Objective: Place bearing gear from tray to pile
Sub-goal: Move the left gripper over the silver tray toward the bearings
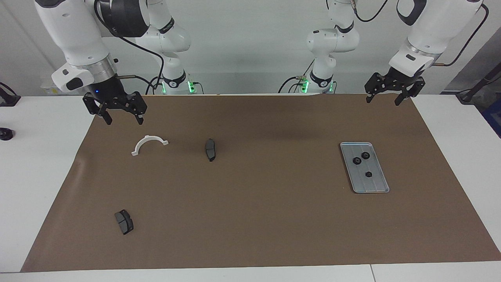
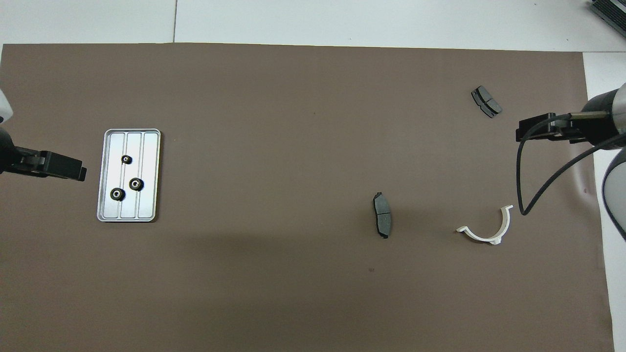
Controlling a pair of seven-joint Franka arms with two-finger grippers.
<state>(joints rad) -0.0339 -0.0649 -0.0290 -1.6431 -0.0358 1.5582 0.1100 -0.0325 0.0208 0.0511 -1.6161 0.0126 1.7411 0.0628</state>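
Note:
The silver tray (image 1: 376, 185) lies on the brown mat toward the left arm's end; it also shows in the overhead view (image 2: 147, 198). Three small black bearing gears (image 1: 366, 155) (image 1: 357, 161) (image 1: 368, 174) sit in it, seen from above too (image 2: 136, 184). The pile is a white half-ring bracket (image 1: 149, 144) and two dark brake pads (image 1: 210, 149) (image 1: 124, 221) toward the right arm's end. My left gripper (image 1: 384, 100) hangs open and empty over the mat beside the tray. My right gripper (image 1: 123, 119) hangs open and empty over the mat beside the bracket.
The brown mat (image 1: 274, 219) covers most of the white table. A small black object (image 1: 5, 134) sits on the bare table past the right arm's end of the mat. A black cable (image 2: 543, 186) loops from the right arm.

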